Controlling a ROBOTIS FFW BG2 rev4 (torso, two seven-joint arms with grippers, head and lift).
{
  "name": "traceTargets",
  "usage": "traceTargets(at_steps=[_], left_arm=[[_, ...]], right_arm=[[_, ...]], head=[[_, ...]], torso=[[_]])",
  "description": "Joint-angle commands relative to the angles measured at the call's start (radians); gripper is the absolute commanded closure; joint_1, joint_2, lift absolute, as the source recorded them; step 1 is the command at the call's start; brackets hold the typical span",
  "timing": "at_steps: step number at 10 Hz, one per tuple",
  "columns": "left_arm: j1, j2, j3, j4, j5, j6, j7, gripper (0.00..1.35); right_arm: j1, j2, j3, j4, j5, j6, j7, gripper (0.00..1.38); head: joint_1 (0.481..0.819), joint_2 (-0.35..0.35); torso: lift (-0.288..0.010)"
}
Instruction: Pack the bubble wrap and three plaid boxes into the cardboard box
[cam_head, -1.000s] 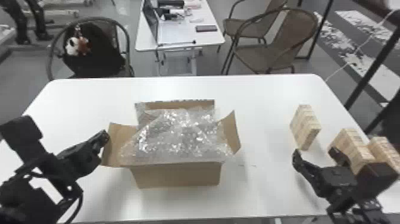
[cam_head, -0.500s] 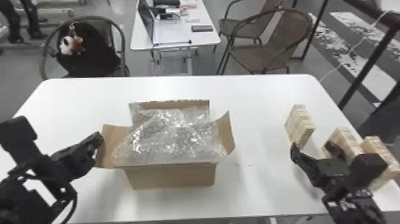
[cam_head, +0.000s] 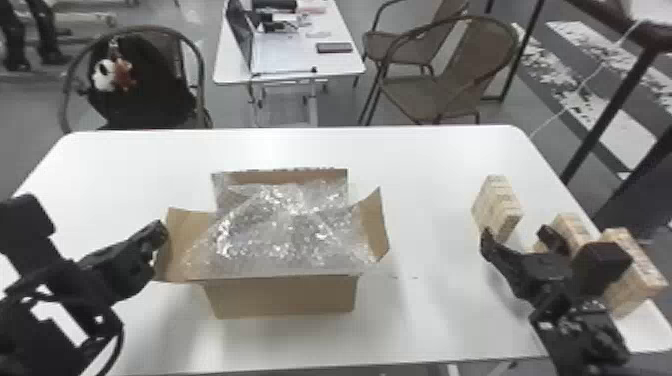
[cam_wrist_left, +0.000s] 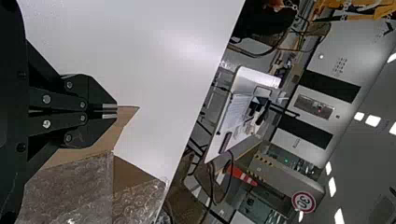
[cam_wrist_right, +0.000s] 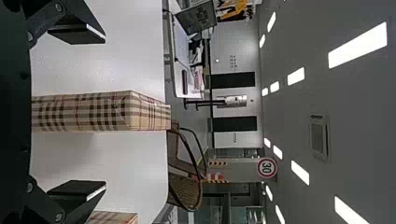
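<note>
Bench (cam_head: 440, 320): white. Cardboard box (cam_head: 282, 297): open, bubble wrap (cam_head: 285, 225) heaped inside. Plaid boxes (cam_head: 492, 210): three, right side, unpacked. Right end effector (cam_head: 515, 234): spread, innermost one lined up between; best centred, then closed evenly. Left end effector (cam_wrist_left: 116, 111): clenched, holding the box's left flap (cam_head: 187, 240).

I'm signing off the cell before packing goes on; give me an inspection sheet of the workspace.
Surface: white table, faint marks right of the cardboard box.
Job's things: bubble wrap spread in the open cardboard box; three plaid boxes on the table's right.
Clutter: laptop on a rear table.
Grippers: left gripper shut; right gripper open, gaps either side of one plaid box.
Cables: white cable beyond the table's right.
Surroundings: chairs behind.
</note>
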Motion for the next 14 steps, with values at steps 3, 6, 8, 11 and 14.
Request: traceTargets(at_steps=[3,6,8,11,14], left_arm=[[0.0,-0.003,-0.005,-0.002,-0.01,-0.001,0.0,1.21],[0.001,-0.003,-0.006,0.0,-0.013,-0.001,0.0,1.21],[0.0,-0.003,-0.008,0.0,-0.015,-0.001,-0.002,1.21],[0.004,-0.003,-0.005,0.0,-0.017,-0.007,-0.002,1.21],[0.003,-0.003,-0.006,0.0,-0.018,-0.01,-0.002,1.21]], right_arm=[[-0.057,0.002,0.016,0.073,-0.002,-0.024,0.001,0.19],[-0.09,0.002,0.025,0.108,0.003,-0.025,-0.001,0.38],[-0.102,0.002,0.043,0.088,0.009,0.016,-0.008,0.91],[-0.011,0.0,0.046,-0.041,-0.024,0.019,-0.082,1.0],[0.01,-0.01,0.069,-0.114,-0.1,0.018,-0.082,1.0]], head=[[0.695,-0.016],[0.695,-0.015],[0.695,-0.01],[0.695,-0.01],[0.695,-0.004]], torso=[[-0.148],[-0.148],[-0.148],[-0.148],[-0.148]])
